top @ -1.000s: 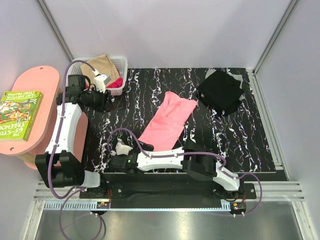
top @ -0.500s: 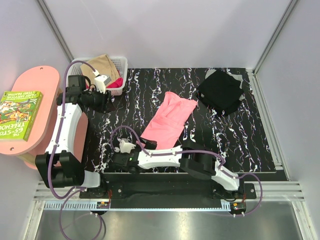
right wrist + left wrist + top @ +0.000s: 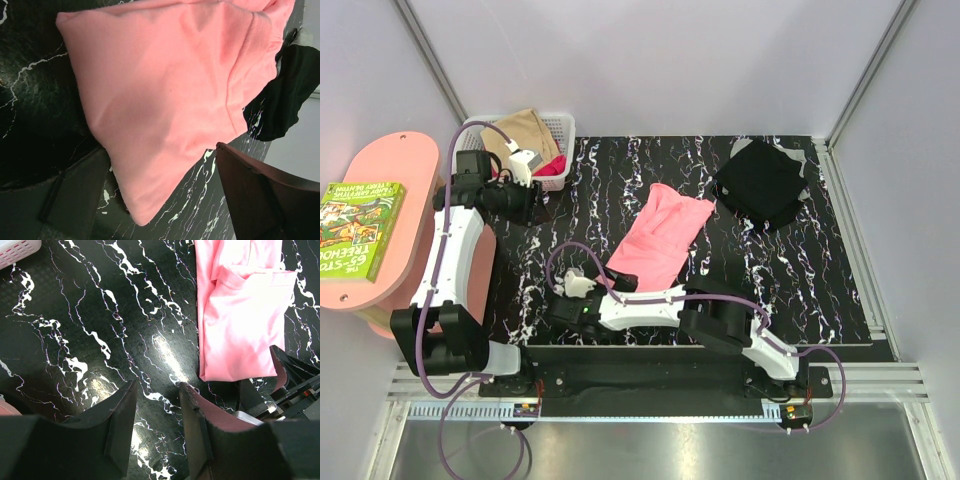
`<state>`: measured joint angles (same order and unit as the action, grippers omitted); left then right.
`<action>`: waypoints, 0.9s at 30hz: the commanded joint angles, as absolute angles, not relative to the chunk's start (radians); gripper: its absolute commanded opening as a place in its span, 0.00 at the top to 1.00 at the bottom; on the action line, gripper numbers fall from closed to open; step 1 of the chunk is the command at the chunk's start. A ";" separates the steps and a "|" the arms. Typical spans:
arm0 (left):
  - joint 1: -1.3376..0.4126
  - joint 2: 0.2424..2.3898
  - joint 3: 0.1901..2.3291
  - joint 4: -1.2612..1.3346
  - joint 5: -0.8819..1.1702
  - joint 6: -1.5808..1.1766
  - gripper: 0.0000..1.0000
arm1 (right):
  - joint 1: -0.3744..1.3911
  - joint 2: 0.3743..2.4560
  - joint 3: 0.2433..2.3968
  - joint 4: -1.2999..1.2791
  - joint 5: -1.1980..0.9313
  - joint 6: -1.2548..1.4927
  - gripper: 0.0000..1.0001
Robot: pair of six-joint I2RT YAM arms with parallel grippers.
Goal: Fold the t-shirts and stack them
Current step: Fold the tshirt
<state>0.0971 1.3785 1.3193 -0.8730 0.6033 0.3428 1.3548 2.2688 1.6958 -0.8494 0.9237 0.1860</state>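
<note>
A salmon pink t-shirt (image 3: 660, 238), folded into a long strip, lies in the middle of the black marbled mat. A folded black t-shirt (image 3: 762, 183) lies at the far right. A tan t-shirt (image 3: 525, 130) and a magenta one (image 3: 552, 168) lie in the white basket (image 3: 560, 125). My right gripper (image 3: 623, 284) is open at the pink shirt's near end; in the right wrist view the shirt's (image 3: 165, 85) corner lies between the jaws of this gripper (image 3: 160, 160). My left gripper (image 3: 540, 208) is open and empty over bare mat, left of the pink shirt (image 3: 240, 325).
A pink oval side table (image 3: 390, 165) with a green book (image 3: 358, 225) stands left of the mat. The basket's corner (image 3: 15, 247) shows in the left wrist view. The black shirt (image 3: 290, 90) shows beyond the pink one in the right wrist view. Grey walls close the back and sides.
My right gripper has moved away from me and to the right, up to the pink shirt's near end. The left arm has not moved.
</note>
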 commanded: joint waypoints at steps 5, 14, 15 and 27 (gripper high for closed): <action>0.097 1.342 1.336 -0.841 0.637 0.348 0.56 | 1.347 2.385 1.634 -0.767 0.661 0.259 0.17; 0.097 1.339 1.339 -0.841 0.644 0.351 0.56 | 1.298 2.347 1.574 -0.689 0.459 0.285 0.46; 0.097 1.338 1.338 -0.841 0.647 0.351 0.56 | 1.289 2.335 1.569 -0.684 0.422 0.293 0.49; 0.097 1.327 1.330 -0.839 0.646 0.362 0.56 | 1.238 2.310 1.529 -0.658 0.293 0.295 1.00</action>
